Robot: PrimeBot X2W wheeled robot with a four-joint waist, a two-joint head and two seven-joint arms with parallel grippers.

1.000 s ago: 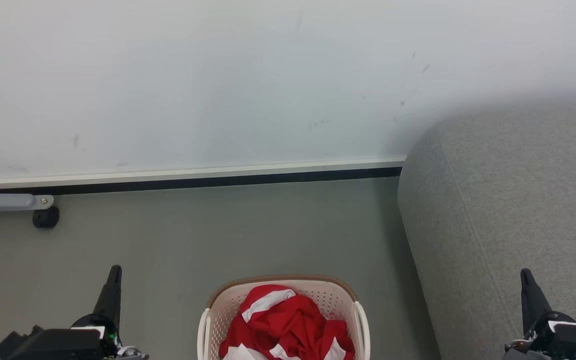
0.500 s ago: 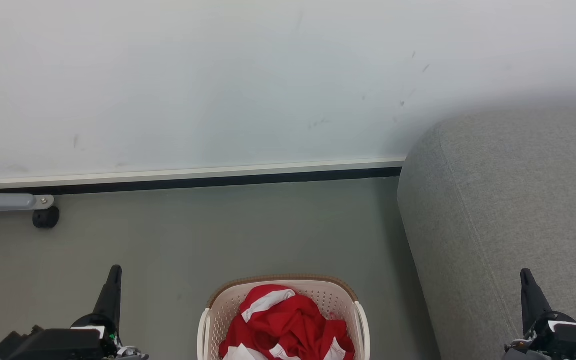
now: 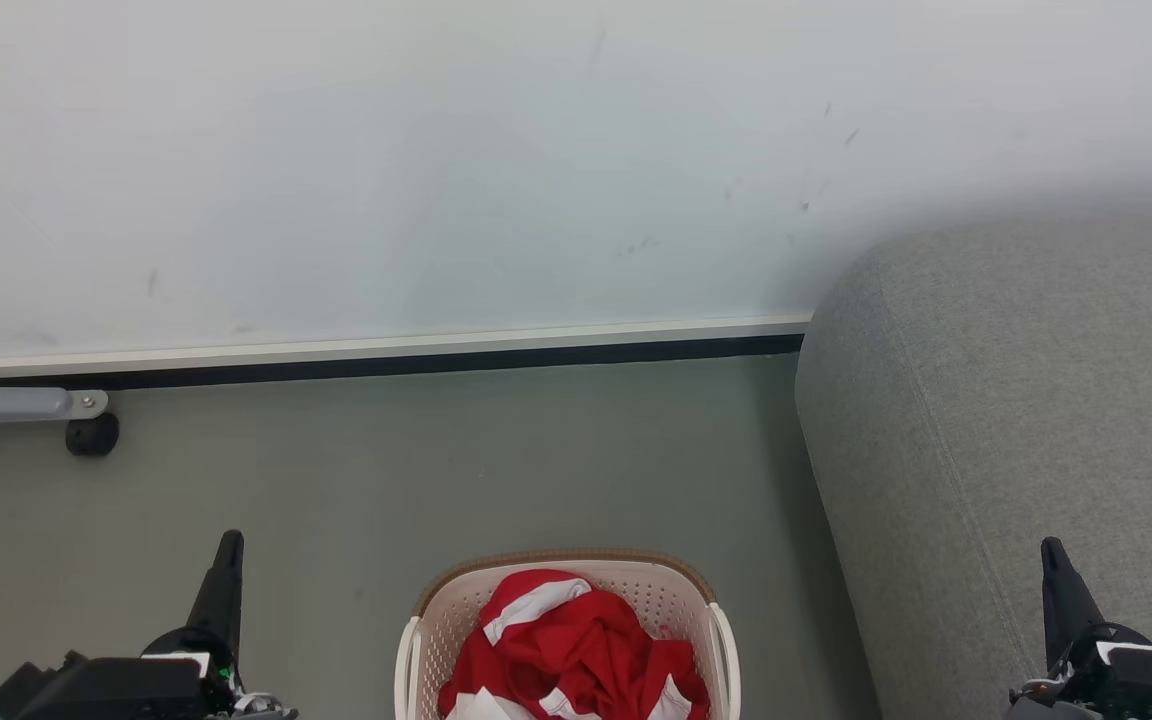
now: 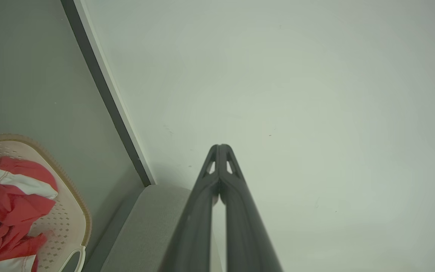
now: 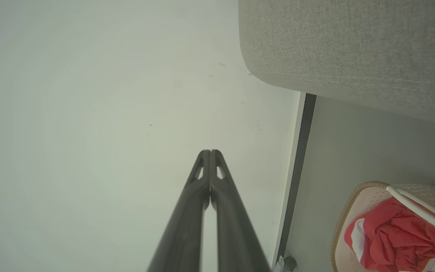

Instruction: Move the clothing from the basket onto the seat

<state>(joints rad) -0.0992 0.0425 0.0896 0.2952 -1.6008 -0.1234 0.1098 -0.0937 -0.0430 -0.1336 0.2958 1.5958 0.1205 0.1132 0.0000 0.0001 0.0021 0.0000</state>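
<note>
With my left end effector [image 3: 227,546] and right end effector [image 3: 1052,552] both pinched together and empty, I'd part the right one, dip into the red clothing [image 3: 576,650] heaped in the basket [image 3: 561,556] beside the sofa [image 3: 1016,400], and grab a thick fold.

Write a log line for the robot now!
clothing: in basket | seat: right of basket | left gripper: shut, empty | right gripper: shut, empty

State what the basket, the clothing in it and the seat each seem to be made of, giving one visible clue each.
The basket: probably moulded plastic, cream and matt, its walls punched with small holes; the brown rim looks woven. The clothing: soft red cloth with white bands, crumpled in folds. The seat: grey textile upholstery, matt, with a stitched seam.
</note>
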